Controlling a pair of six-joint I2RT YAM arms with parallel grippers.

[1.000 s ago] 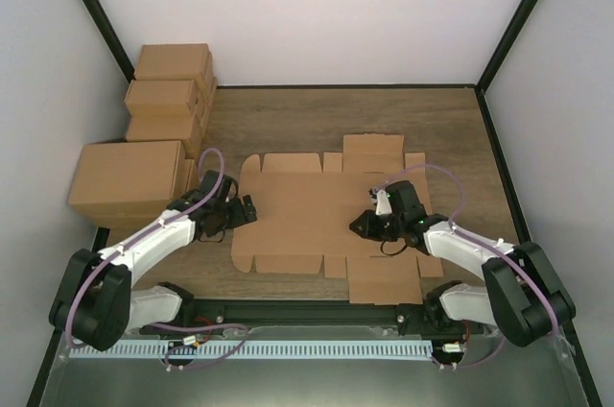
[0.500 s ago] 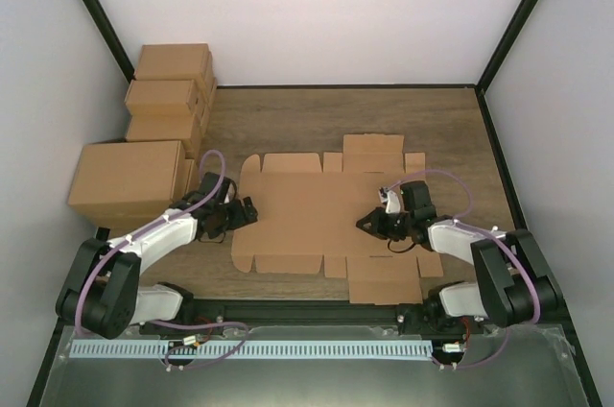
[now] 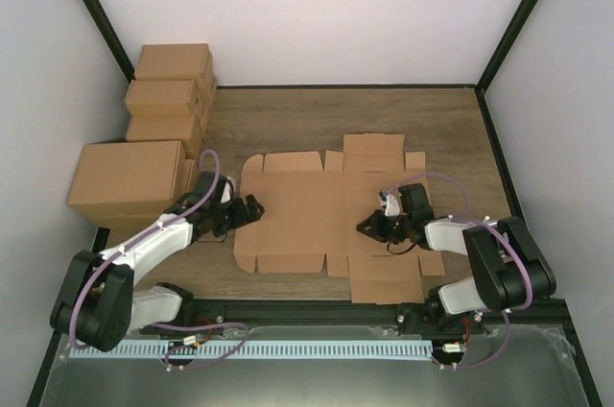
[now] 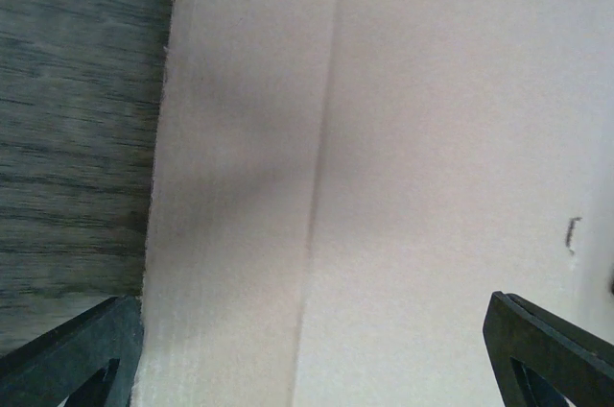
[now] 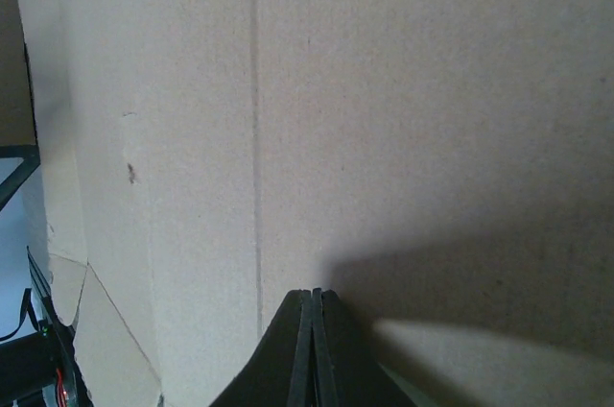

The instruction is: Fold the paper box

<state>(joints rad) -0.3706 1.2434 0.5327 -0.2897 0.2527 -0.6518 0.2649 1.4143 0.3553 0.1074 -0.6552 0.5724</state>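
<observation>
The paper box (image 3: 302, 213) lies flat and unfolded on the wooden table, a brown die-cut sheet with flaps and crease lines. My left gripper (image 3: 251, 207) is at its left edge, open. In the left wrist view the fingers (image 4: 91, 354) are spread wide over the cardboard (image 4: 432, 138), whose left edge and one crease show, with nothing between them. My right gripper (image 3: 366, 227) is low over the sheet's right half. Seen from the right wrist, the gripper (image 5: 314, 294) is shut with its pads together and empty, just above the cardboard (image 5: 403, 90) beside a crease.
Three small brown cartons (image 3: 173, 90) are stacked at the back left, with a larger carton (image 3: 125, 181) in front of them, close to my left arm. Bare wooden table (image 4: 77, 119) lies left of the sheet. White walls with black frame posts (image 3: 518, 18) enclose the table.
My right gripper has shut and drawn back slightly to the right over the sheet. My left gripper has edged right, up to the sheet's left edge, still open.
</observation>
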